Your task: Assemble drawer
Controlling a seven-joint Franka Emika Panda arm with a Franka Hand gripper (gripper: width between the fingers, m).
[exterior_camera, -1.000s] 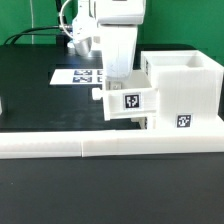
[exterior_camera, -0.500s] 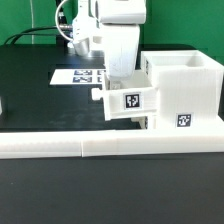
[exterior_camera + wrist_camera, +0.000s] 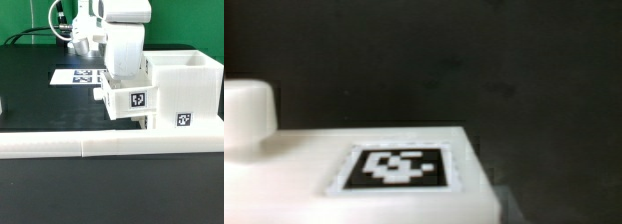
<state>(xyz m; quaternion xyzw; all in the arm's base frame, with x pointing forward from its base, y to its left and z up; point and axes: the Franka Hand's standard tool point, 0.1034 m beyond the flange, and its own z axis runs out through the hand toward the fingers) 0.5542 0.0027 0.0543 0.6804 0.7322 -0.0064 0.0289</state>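
The small white plastic tray with a black-and-white square tag [image 3: 130,101] hangs directly beneath the tool [image 3: 122,78], against the tall white boxy housing [image 3: 185,92] on the exterior view's right, partly entered. The tool seems closed on the tray, fingers hidden. Its travel axis points into the housing, above the black tabletop [image 3: 40,105].

white tray [image 3: 128,101], black-white tag [image 3: 138,99], black table [image 3: 40,100]

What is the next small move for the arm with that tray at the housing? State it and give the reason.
Probably open the gripper and let go of the tray. The tray is already partly in the housing, and the gripper sits directly above the tray, though its fingers are hidden, so the grip cannot be confirmed.
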